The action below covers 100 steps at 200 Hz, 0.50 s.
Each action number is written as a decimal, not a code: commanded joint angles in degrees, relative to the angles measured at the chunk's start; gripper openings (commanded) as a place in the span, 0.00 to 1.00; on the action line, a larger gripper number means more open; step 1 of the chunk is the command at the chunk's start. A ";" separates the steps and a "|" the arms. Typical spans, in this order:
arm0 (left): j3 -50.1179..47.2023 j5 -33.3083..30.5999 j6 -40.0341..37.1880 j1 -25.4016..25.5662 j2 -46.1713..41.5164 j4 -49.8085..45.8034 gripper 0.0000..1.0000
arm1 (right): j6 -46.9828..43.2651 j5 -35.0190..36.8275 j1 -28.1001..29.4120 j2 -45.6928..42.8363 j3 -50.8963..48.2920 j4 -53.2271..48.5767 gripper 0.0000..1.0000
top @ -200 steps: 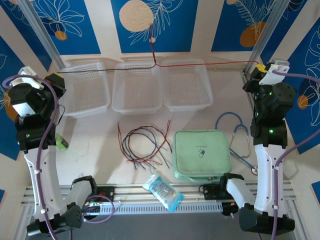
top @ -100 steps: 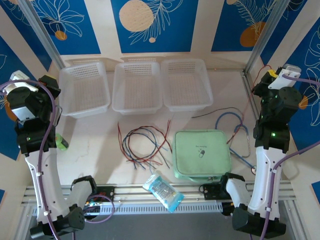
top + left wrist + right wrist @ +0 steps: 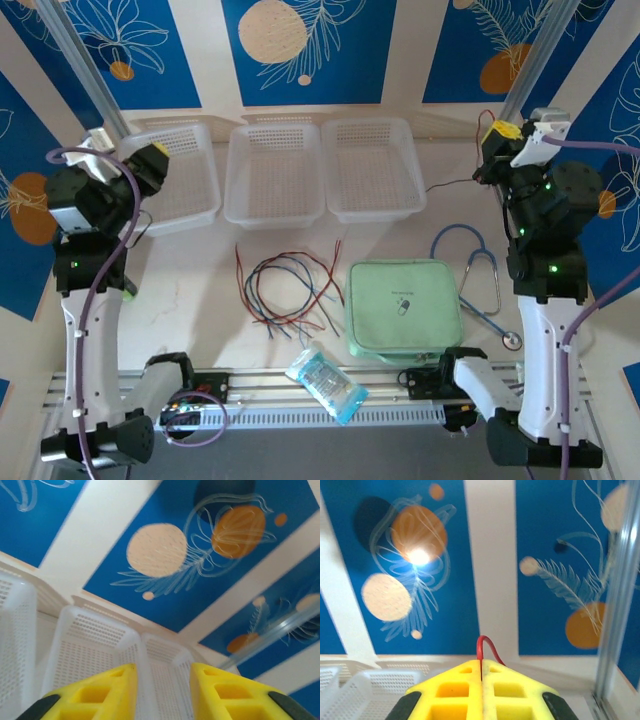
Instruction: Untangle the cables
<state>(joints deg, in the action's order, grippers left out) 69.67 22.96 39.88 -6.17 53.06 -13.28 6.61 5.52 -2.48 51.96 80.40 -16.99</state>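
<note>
Most of the cables (image 3: 288,289), thin red, dark and blue-grey wires, lie in loose loops on the table in front of the middle basket. My right gripper (image 3: 497,134) is raised at the back right, shut on a red wire (image 3: 481,651) that arches up out of its closed yellow fingertips (image 3: 465,675). A thin dark wire (image 3: 448,183) trails left from that gripper toward the right basket. My left gripper (image 3: 150,156) is raised over the left basket (image 3: 170,182). In the left wrist view it (image 3: 163,672) is open, with nothing between its yellow fingers (image 3: 107,685).
Three white perforated baskets stand in a row at the back: left, middle (image 3: 274,172) and right (image 3: 372,168). A green zip pouch (image 3: 402,308), a stethoscope (image 3: 482,280) and a clear packet (image 3: 325,380) lie near the front. A green object (image 3: 126,288) sits by the left arm.
The wire stretched between both grippers over the baskets has left my left gripper, which opened and swung inward. The wire's free length drew over to the right gripper, which stays shut on it.
</note>
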 commanded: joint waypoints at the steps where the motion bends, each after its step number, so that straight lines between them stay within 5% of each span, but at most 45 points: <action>1: -4.56 1.06 -9.53 5.71 -1.25 8.37 0.37 | -3.16 -0.78 2.85 0.78 5.55 -0.73 0.00; 41: -8.68 -3.13 -25.67 22.80 1.64 15.41 0.50 | -4.65 -0.85 7.48 2.07 10.95 -1.29 0.00; 100: 1.01 -3.52 -31.91 44.94 20.83 16.24 0.71 | -2.85 1.76 15.63 3.18 12.54 -1.16 0.00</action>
<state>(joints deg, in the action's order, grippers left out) 66.19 19.68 12.78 32.62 68.55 -0.12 3.22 5.30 10.52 55.00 92.25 -18.13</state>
